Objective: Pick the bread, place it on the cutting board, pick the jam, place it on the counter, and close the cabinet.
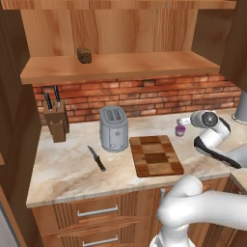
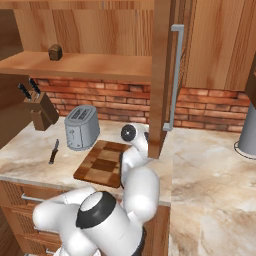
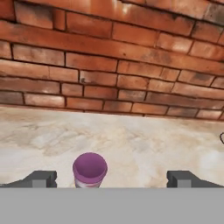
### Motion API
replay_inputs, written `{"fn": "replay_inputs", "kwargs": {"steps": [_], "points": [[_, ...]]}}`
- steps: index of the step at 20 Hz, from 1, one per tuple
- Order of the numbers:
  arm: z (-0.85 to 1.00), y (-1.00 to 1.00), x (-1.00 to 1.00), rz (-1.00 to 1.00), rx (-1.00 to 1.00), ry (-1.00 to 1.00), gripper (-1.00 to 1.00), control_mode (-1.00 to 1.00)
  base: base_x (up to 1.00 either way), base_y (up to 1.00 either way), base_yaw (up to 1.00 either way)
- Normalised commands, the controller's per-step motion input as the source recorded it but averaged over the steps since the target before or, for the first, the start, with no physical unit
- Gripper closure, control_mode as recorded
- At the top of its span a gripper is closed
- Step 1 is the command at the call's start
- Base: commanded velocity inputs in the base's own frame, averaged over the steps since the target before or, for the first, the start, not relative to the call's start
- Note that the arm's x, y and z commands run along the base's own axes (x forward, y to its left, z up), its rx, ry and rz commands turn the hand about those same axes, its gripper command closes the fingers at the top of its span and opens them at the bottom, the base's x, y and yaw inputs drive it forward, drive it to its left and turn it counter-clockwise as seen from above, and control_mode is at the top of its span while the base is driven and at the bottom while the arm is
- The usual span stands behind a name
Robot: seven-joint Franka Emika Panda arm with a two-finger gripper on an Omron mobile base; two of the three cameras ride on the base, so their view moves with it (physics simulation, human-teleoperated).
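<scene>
The grey band cuts off the base of the jam [image 3: 89,169] between my fingers [image 3: 40,178], whose lower parts are hidden too.

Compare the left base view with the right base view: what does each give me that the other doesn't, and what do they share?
Left base view: the jam standing on the counter, right of the cutting board. Right base view: the open cabinet door, edge-on, with its grey bar handle. Both: the bread on the shelf, the bare cutting board, the toaster, knife block and knife.
</scene>
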Motion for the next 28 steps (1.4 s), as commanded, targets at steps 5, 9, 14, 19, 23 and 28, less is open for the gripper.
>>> {"fn": "replay_inputs", "kwargs": {"steps": [5, 9, 14, 19, 23, 28], "points": [[0.29, 0.15, -0.37, 0.00, 0.00, 0.00, -1.00, -1.00, 0.00, 0.00, 0.00], [0.25, 0.10, -0.39, 0.00, 0.00, 0.00, -1.00, -1.00, 0.00, 0.00, 0.00], [0.28, 0.12, -0.36, 0.00, 0.00, 0.00, -1.00, -1.00, 0.00, 0.00, 0.00], [0.37, 0.12, -0.29, 0.00, 0.00, 0.01, -1.00, -1.00, 0.00, 0.00, 0.00], [0.43, 0.13, -0.28, 0.00, 0.00, 0.01, -1.00, -1.00, 0.00, 0.00, 0.00], [0.46, 0.09, -0.29, 0.00, 0.00, 0.00, -1.00, -1.00, 0.00, 0.00, 0.00]]}}
